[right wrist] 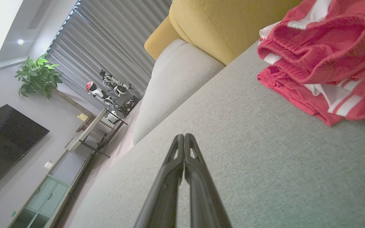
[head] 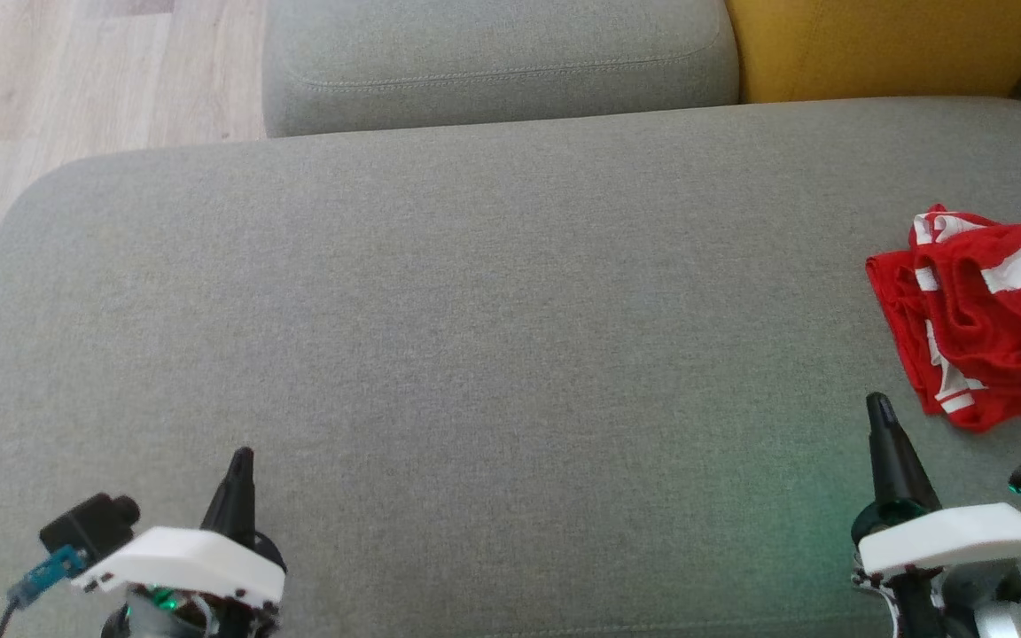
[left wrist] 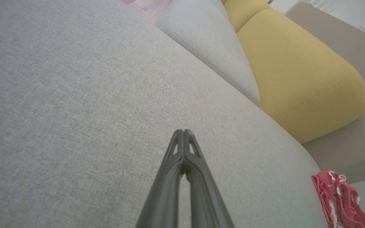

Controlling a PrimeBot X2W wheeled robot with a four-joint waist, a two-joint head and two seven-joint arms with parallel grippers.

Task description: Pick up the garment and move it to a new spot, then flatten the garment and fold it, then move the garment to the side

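Looked down on a broad grey sofa seat (head: 475, 310) spanning most of the head view. Saw along its far edge a grey back cushion (head: 493, 53) on the left and a yellow back cushion (head: 883, 44) to its right, pressed side by side. Noted pale wooden floor (head: 76, 71) at the far left. Caught, beyond the sofa in the right wrist view, grey curtains (right wrist: 116, 41), a dark television (right wrist: 5, 145) on the wall and a leafy plant (right wrist: 38, 77). Found the red garment (head: 989, 310), white-striped, folded into a loose bundle on the seat's right side and partly cut off by the frame edge. Found the right gripper (head: 878, 403) at the near right, near the bundle's near edge but not touching it, with jaws pressed together on nothing. Found the left gripper (head: 242, 456) at the near left, well apart from the garment, above bare fabric, with jaws likewise closed tight and empty.
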